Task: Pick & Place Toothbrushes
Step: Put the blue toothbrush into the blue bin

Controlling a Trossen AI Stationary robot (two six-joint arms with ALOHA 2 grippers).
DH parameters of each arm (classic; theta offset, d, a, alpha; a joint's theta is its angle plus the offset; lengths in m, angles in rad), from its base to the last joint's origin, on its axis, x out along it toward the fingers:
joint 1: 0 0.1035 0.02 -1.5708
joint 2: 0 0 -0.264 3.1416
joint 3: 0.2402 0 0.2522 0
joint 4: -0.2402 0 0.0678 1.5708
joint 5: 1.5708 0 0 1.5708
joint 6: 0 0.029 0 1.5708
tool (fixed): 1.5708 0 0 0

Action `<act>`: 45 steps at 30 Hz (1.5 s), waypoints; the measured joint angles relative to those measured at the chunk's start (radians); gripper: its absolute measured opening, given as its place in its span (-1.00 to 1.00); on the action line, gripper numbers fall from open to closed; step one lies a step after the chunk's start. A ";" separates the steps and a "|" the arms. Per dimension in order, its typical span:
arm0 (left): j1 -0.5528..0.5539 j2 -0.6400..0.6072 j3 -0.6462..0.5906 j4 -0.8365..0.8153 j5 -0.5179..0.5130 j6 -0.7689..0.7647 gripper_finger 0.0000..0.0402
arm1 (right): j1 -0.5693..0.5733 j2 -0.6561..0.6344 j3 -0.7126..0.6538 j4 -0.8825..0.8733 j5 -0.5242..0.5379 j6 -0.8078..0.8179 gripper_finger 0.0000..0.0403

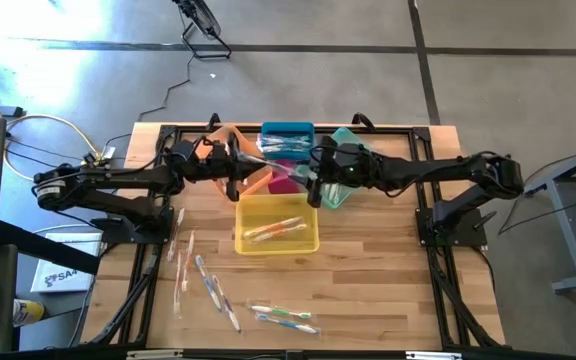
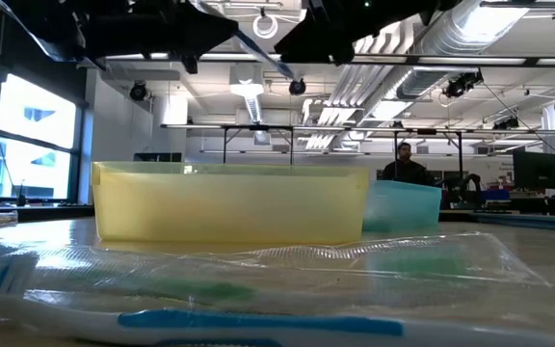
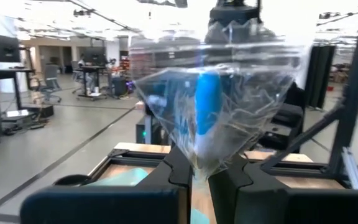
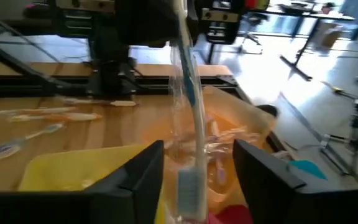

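Note:
One toothbrush (image 1: 271,166), blue-accented in a clear wrapper, is held up over the bins between my two arms. My left gripper (image 1: 236,165) is shut on it. My right gripper (image 4: 197,177) is open, a finger on each side of the brush-head end (image 4: 188,185), and I see neither finger touching it. Two toothbrushes (image 1: 273,230) lie on the floor of the yellow bin (image 1: 308,243). Several wrapped toothbrushes (image 1: 213,288) lie loose on the near part of the table. My left gripper pinches the clear wrapper's end (image 3: 197,163) between its two fingers, coming about level from the table's left. The wrapper fans out beyond the fingers with the blue-accented handle (image 3: 207,102) inside. The toothbrush reaches toward my right arm, lifted clear above the bins.
Orange (image 1: 230,137), blue (image 1: 288,130), teal (image 1: 349,136) and pink (image 1: 286,185) bins stand in a cluster below the grippers at the table's far middle. More loose toothbrushes (image 1: 286,318) lie near the front edge. A person (image 2: 405,166) is in the room behind.

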 joint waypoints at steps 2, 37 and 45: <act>0.015 0.000 0.000 0.000 -0.001 -0.013 -0.90 | 0.010 -0.020 0.000 -0.021 0.073 0.001 0.06; 0.266 0.480 0.235 0.113 -0.053 -0.278 -0.90 | 0.176 -0.129 0.000 -0.493 -0.071 0.160 -0.89; 0.308 0.497 0.263 -0.069 -0.145 -0.342 -0.90 | 0.233 -0.129 0.000 -0.513 -0.064 0.152 -0.95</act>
